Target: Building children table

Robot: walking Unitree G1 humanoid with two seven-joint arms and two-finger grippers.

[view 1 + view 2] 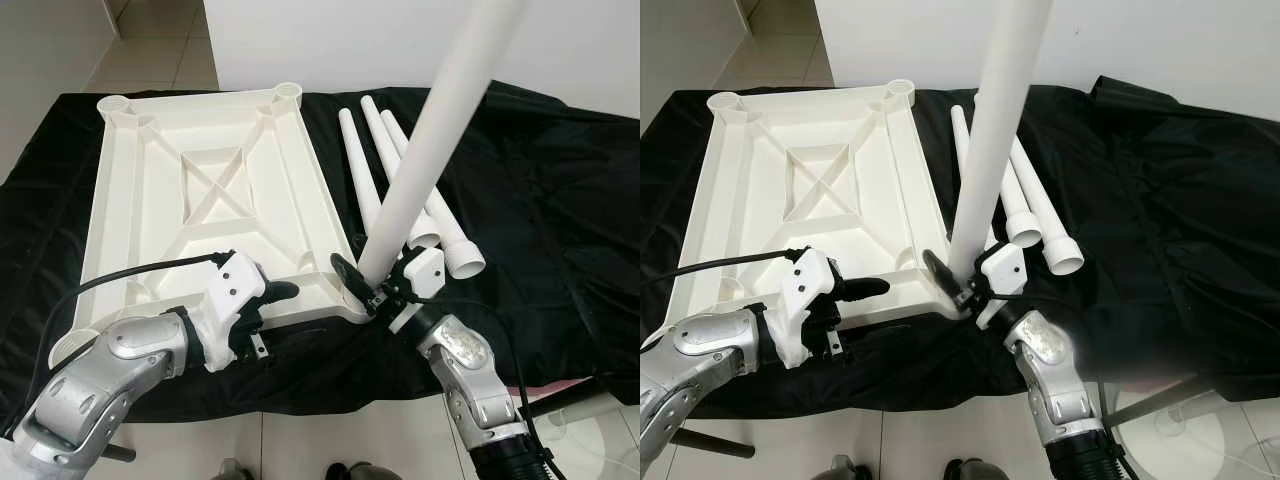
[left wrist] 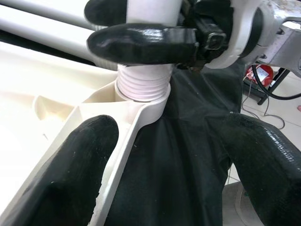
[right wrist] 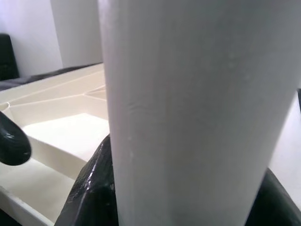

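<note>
Upside-down tabletop [image 1: 210, 190] lies on the black-covered worktop [image 1: 540, 200]. Right gripper [image 1: 372, 287] jaws clench a leg [image 1: 440, 120] standing in the near-right corner socket [image 2: 141, 96] (threads showing). Left gripper [image 1: 262, 300] jaws released, straddling the near rim. Three spare legs [image 1: 375, 150] lie right beside it.

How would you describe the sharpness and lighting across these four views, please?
Left eye view: evenly lit, sharp. Left wrist view: the left gripper looms soft, while the leg's threads stay crisp. Right wrist view: the table leg is a blurred, featureless white.
</note>
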